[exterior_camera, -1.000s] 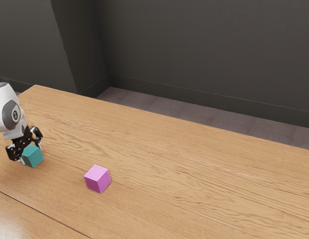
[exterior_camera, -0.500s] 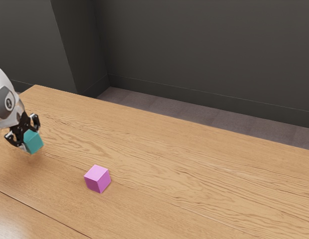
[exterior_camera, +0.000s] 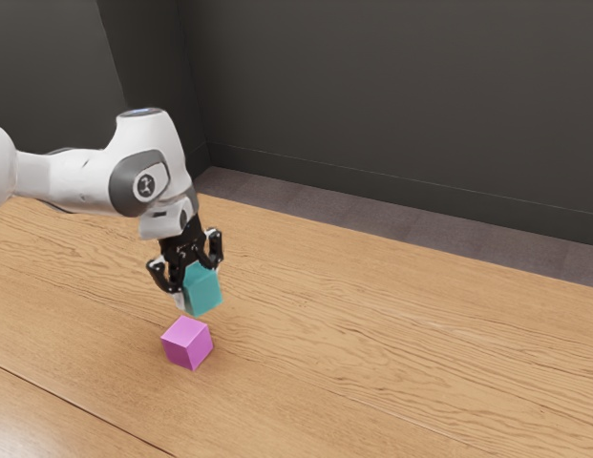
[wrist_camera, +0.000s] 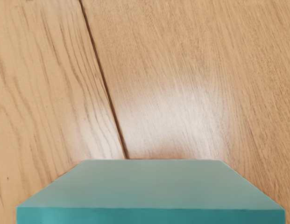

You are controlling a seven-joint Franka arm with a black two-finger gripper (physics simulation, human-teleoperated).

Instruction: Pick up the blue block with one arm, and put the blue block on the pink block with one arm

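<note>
The blue block (exterior_camera: 202, 290), teal in colour, hangs in the air with my black gripper (exterior_camera: 189, 283) shut on it. The block is held tilted, just above and slightly behind the pink block (exterior_camera: 187, 343), which rests on the wooden table (exterior_camera: 391, 334). A small gap separates the two blocks. In the wrist view the blue block (wrist_camera: 149, 191) lies right under my hand, with bare table planks beyond it.
The wooden table stretches wide toward the exterior view's right. A dark wall and a strip of grey floor (exterior_camera: 420, 224) run behind the table's far edge. A plank seam (wrist_camera: 105, 84) crosses the table under my hand.
My arm has carried the blue block up off the table at the exterior view's far left and across to the right, to just above the pink block. The pink block has not moved.
</note>
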